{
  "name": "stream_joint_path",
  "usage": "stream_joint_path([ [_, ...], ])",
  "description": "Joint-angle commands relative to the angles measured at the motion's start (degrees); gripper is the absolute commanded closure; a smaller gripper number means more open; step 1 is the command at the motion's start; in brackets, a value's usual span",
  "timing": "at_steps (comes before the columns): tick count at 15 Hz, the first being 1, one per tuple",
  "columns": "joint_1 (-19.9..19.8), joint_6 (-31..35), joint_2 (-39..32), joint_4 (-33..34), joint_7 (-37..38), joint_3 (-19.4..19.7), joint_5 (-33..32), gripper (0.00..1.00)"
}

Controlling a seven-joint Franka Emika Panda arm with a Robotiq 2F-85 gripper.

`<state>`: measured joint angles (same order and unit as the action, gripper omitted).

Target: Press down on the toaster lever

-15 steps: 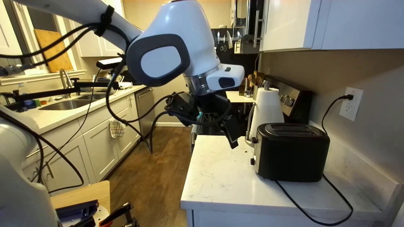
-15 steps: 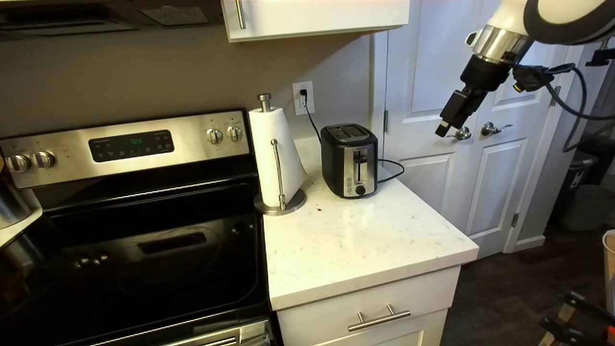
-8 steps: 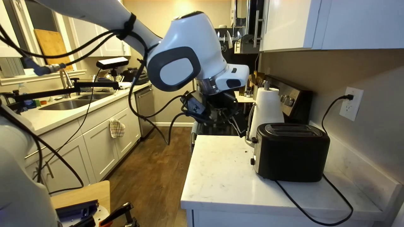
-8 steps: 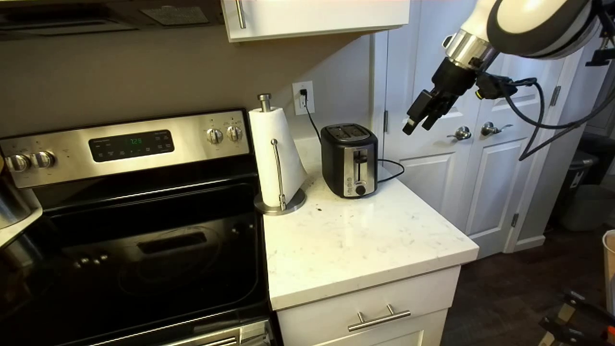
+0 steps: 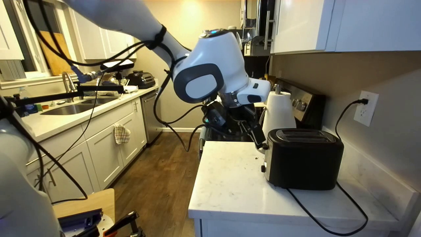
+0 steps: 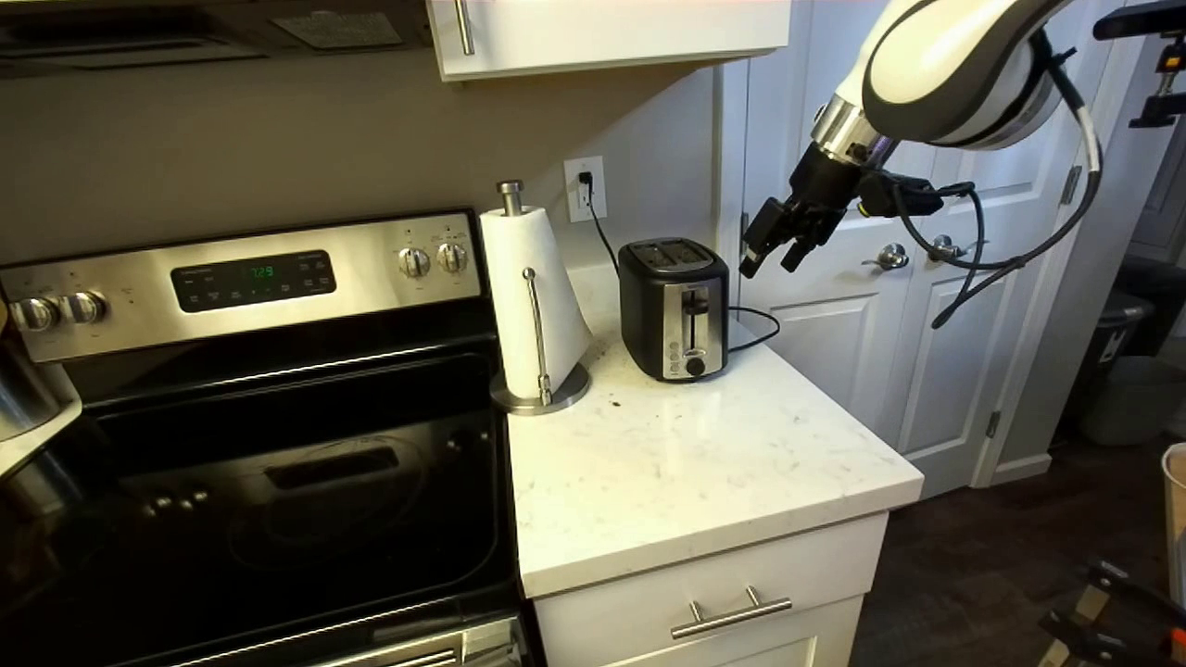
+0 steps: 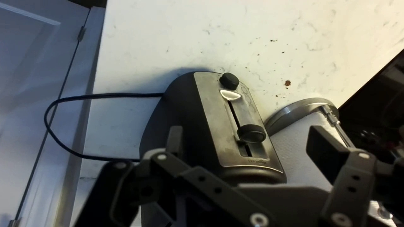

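In an exterior view we see the end effector (image 6: 770, 263), spread wide and gripping nothing, right of the toaster (image 6: 644, 310) far back on the desk (image 6: 723, 463), lever (image 6: 695, 303) on its near face.

The black, silver-faced toaster (image 5: 304, 161) stands upright near the countertop's (image 6: 723, 463) back corner. Its round dark lever (image 7: 251, 134) sits raised.
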<state>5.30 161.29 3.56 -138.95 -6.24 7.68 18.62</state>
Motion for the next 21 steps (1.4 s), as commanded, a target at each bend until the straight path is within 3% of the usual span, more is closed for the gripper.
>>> stream_joint_path([
  [1,0.12,0.45,-4.80,4.10,2.00,-0.02,1.81,0.00],
  [6,-3.57,-1.90,-9.04,9.45,5.56,-3.77,1.27,0.00],
  [7,-3.93,-2.64,-9.73,10.63,6.00,-4.27,1.46,0.25],
  [8,-4.27,-3.11,-10.37,11.67,6.59,-4.71,1.20,0.27],
  [12,-4.60,-6.50,-13.37,16.71,11.24,-5.32,-0.44,0.55],
  [15,-3.93,-8.98,-15.45,20.04,19.15,-4.49,-2.48,0.74],
  [19,-2.20,-6.77,-17.00,21.00,29.04,-3.26,-7.80,0.98],
  [21,-1.19,-6.41,-16.78,20.23,33.49,-2.59,-11.84,1.00],
])
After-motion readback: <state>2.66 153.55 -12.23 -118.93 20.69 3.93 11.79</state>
